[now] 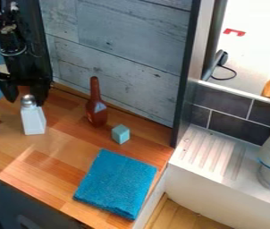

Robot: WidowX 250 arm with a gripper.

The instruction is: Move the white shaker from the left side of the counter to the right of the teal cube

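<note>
Early days imo: the white shaker (33,121) looks upright on the desk (53,165), left of the brown bottle (96,109). The fingers (8,91) are apart by its cap, no clear grip, so grasping and any lifting seem left to do.

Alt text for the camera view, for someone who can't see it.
Black tool, open, at the top of a white shaker on a wood counter; farther right, a brown bottle, small blue block and blue cloth.
</note>
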